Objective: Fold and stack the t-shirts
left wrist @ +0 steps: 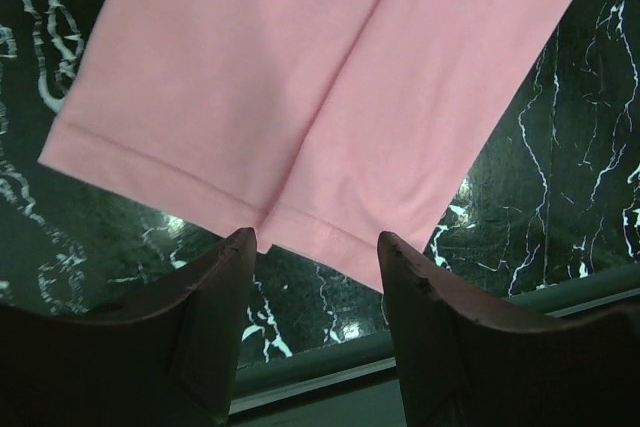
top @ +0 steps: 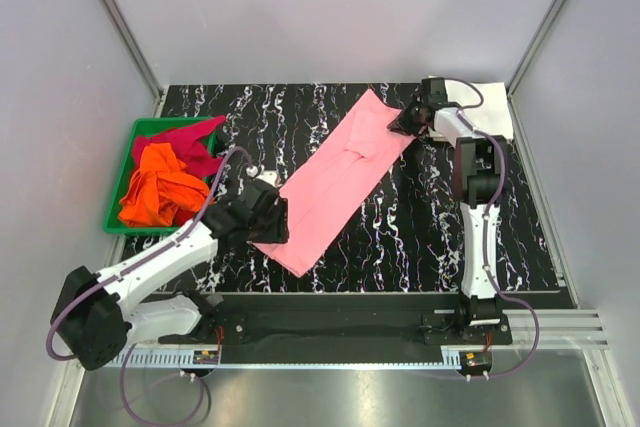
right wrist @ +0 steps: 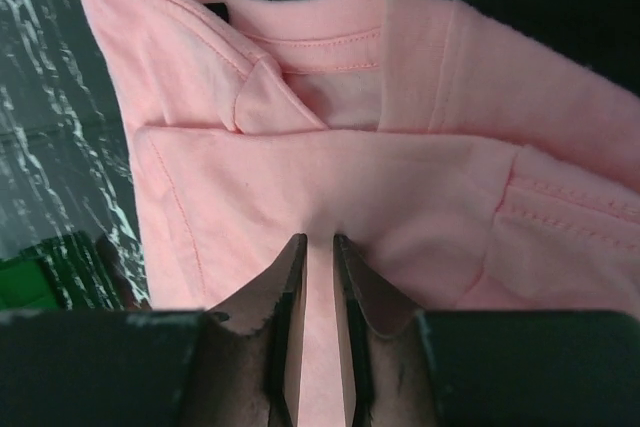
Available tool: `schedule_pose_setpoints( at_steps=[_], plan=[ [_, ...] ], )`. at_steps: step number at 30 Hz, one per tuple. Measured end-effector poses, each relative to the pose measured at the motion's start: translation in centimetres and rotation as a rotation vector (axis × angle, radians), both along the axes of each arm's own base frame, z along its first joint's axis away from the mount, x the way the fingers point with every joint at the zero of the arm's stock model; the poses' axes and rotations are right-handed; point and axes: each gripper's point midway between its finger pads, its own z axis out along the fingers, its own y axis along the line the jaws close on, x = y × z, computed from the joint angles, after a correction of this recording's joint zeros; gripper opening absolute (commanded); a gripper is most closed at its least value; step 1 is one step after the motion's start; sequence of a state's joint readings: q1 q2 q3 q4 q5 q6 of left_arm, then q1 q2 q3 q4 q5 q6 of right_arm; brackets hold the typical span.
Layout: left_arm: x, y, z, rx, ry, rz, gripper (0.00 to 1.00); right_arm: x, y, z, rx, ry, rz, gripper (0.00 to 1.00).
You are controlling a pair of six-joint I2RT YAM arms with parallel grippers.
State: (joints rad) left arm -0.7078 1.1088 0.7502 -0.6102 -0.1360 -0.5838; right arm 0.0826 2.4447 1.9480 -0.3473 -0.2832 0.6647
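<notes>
Four shirts show in the top view, one of each colour: a pink shirt (top: 335,182), a white shirt (top: 497,119), an orange shirt (top: 160,192) and a red shirt (top: 195,142). There are two arms, one tray (top: 118,179) and one desk (top: 420,237). The white shirt lies in the upper right corner of the desk, partly hidden behind the right arm, so its shape is hard to tell. The orange and red shirts are bunched together in the green tray at the left of the frame, the orange lower in the frame; their sleeves and hems cannot be made out. The pink shirt lies at the centre of the desk as a long narrow strip, folded lengthwise, running from lower left to upper right. The right wrist view shows its collar and a stitched sleeve hem, with its edges cut off by the frame. There the right gripper (right wrist: 318,243), at the strip's upper right end, has its fingers nearly together, just over the pink cloth. The left gripper (left wrist: 318,242) is at the lower left end. Its fingers (left wrist: 215,317) stand spread with nothing between them, and the shirt's hem is just beyond the tips.
</notes>
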Motion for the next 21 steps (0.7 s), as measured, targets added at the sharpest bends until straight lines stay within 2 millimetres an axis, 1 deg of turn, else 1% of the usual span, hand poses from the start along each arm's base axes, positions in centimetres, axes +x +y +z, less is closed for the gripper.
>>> schedule_pose_setpoints(
  at_steps=[4,9,14,17,20,21],
  plan=[
    [-0.1,-1.5,-1.9,-0.027,0.031,-0.046,0.56,2.1,1.8,0.1,0.052,-0.040,0.041,0.26],
    [-1.3,-3.8,-4.4,-0.049,0.075,-0.132,0.55,4.3,5.2,0.4,0.122,-0.094,0.116,0.28],
    [-2.4,-6.2,-5.2,-0.066,0.079,-0.212,0.55,5.1,7.7,0.7,0.168,-0.129,0.179,0.31],
    [-2.9,-7.3,-5.5,-0.077,0.080,-0.239,0.55,5.1,8.3,0.9,0.183,-0.137,0.201,0.32],
    [-3.5,-8.0,-6.3,-0.067,0.094,-0.254,0.55,4.9,8.6,1.0,0.185,-0.134,0.215,0.36],
    [-4.0,-8.3,-6.7,-0.059,0.102,-0.268,0.55,4.8,8.6,1.0,0.185,-0.133,0.221,0.39]
  ],
)
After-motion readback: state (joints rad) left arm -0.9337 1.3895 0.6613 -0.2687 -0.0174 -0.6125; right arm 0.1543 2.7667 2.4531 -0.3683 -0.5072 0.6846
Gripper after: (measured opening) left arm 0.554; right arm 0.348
